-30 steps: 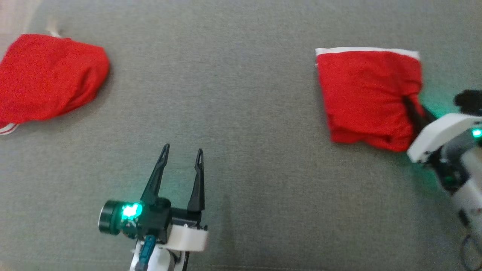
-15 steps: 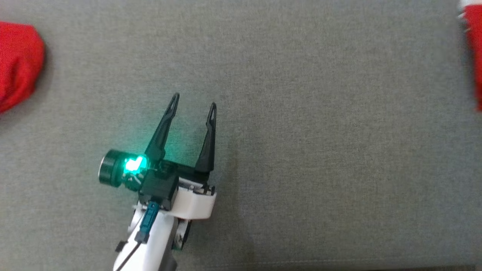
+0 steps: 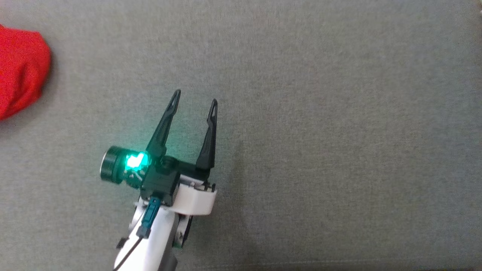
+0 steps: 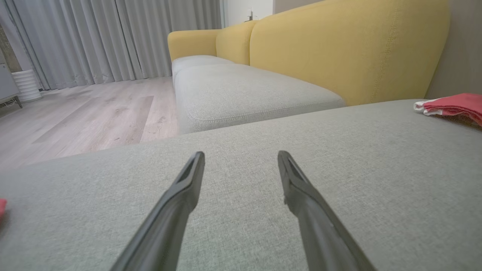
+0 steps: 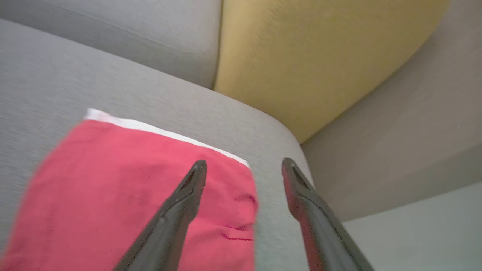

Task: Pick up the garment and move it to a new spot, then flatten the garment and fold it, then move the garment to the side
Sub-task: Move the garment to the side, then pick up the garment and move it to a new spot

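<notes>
The garment (image 5: 124, 195) lies folded on the grey cushion (image 5: 67, 75), red with a white strip along its far edge. My right gripper (image 5: 244, 162) is moving quickly up and back from the garment, open, with nothing between its fingers. In the left wrist view the garment (image 4: 453, 105) shows as a low red and white fold at the far right. My left gripper (image 3: 196, 97) stands open over bare grey cushion (image 3: 320, 131), far from any cloth. Its fingers (image 4: 180, 195) hold nothing.
Another red cloth bundle (image 3: 20, 84) lies at the left edge of the head view. A yellow sofa back (image 4: 339, 49) and a second grey seat (image 4: 244, 90) stand beyond the cushion, with wooden floor (image 4: 86, 116) and curtains behind. The cushion's rounded corner (image 5: 286, 135) is close to my right gripper.
The head camera has turned, so the garment and right arm left its view. The right gripper, shut on the garment's edge a second ago, now stands open. The left gripper stays open.
</notes>
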